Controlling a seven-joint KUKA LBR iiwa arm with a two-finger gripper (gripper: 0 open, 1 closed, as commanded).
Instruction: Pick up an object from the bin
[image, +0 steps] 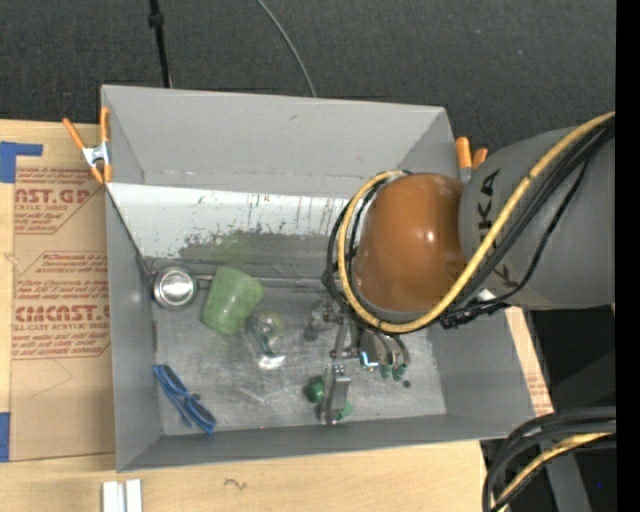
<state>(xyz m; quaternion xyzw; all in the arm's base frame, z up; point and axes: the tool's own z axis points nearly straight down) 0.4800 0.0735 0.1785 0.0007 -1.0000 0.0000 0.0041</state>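
We found the claw (336, 398) low over the floor of the bin (270, 140), close to its near wall and hanging under the arm's orange cover (410, 255). We could not tell whether it was released or clenched, because the wrist hid much of it and its tip was crowded. A small dark green piece (319, 391) lay touching or just beside the claw's tip, on the side away from the arm. We judged this the likely thing to be picked, since nothing else lay as near, but we saw nothing plainly held. The piece sat close to the wall, which probably explained the steep, upright reach: there was little room for a slanting approach. Beyond the piece, farther from the arm, a clear cup (266, 335) lay near the claw. A pale green cup (232, 298) lay on its side past that, and a can (174, 288) past that again. A blue clip (182, 398) lay well apart from the claw along the near wall. We thought these scattered things left the claw free to work without nudging them.
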